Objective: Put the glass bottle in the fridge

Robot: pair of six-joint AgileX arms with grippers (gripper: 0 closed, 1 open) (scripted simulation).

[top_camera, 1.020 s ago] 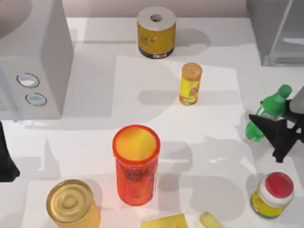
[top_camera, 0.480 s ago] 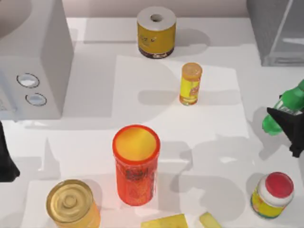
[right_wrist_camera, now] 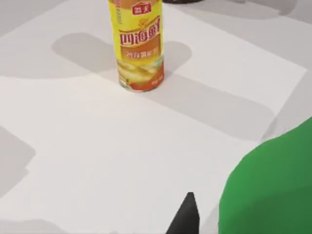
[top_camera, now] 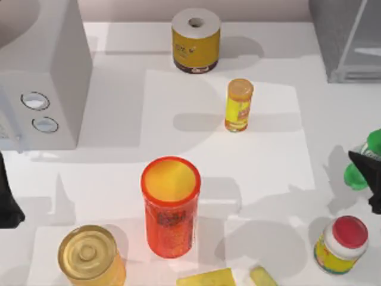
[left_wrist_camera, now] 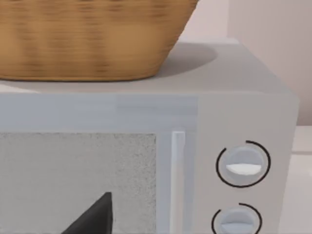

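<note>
The right gripper, clamped on the bottle, holds it clear of the table just below the fridge, evidently for loading; left arm parked.

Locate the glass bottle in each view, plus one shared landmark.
Top view: glass bottle at the right edge, held off the table in the right pincer.
Left wrist view: not in it.
Right wrist view: green bulk at the picture's corner.
Shared landmark: yellow can, in the top and right wrist views.
</note>
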